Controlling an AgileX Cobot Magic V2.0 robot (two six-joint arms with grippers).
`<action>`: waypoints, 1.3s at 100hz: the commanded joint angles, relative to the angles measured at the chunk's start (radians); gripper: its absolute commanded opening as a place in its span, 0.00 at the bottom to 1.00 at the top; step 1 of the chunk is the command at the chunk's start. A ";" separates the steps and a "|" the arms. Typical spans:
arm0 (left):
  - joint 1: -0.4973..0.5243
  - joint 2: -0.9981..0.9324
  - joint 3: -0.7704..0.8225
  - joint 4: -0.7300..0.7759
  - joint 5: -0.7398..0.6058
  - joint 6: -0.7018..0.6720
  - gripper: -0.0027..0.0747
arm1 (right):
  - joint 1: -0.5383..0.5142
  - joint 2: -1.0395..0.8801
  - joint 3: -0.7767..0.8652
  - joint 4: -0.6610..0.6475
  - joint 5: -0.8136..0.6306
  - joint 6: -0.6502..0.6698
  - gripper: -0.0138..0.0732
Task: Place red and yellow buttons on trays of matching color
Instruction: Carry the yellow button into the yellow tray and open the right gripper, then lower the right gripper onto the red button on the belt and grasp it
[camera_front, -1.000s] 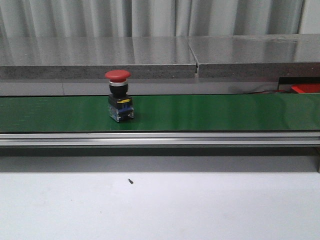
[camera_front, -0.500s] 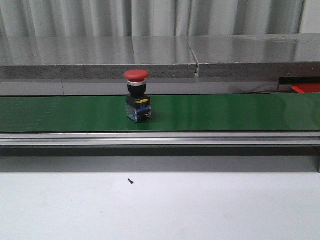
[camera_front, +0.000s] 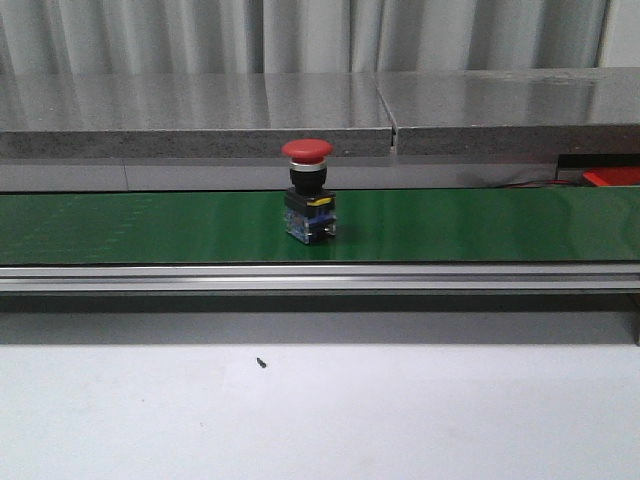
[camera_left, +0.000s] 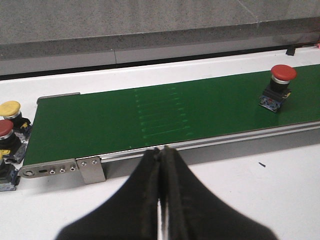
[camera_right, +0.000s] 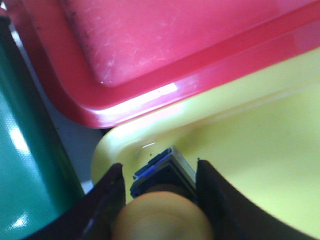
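A pleated grey curtain (camera_front: 300, 35) is seen across the top of the frame. Below it, a grey speckled ledge (camera_front: 200, 110) is lit softly. A white tabletop (camera_front: 400, 420) fills the bottom.

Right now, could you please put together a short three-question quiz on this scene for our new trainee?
1. True or false: the red button on the green belt lies toppled on its side.
2. Multiple choice: the right gripper holds a yellow button over which tray? A) red tray B) yellow tray C) neither
3. Short answer: in the left wrist view, what state is the left gripper in?

Key
1. False; it stands upright, red cap on top.
2. B.
3. Shut, fingers pressed together, holding nothing.
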 joint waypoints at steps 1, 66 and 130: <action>-0.007 0.012 -0.025 -0.012 -0.069 -0.012 0.01 | -0.007 -0.042 -0.023 0.003 -0.020 -0.002 0.43; -0.007 0.012 -0.025 -0.012 -0.069 -0.012 0.01 | -0.007 -0.032 -0.023 -0.024 -0.010 -0.002 0.82; -0.007 0.012 -0.025 -0.012 -0.069 -0.012 0.01 | 0.117 -0.304 -0.023 -0.028 0.035 -0.004 0.82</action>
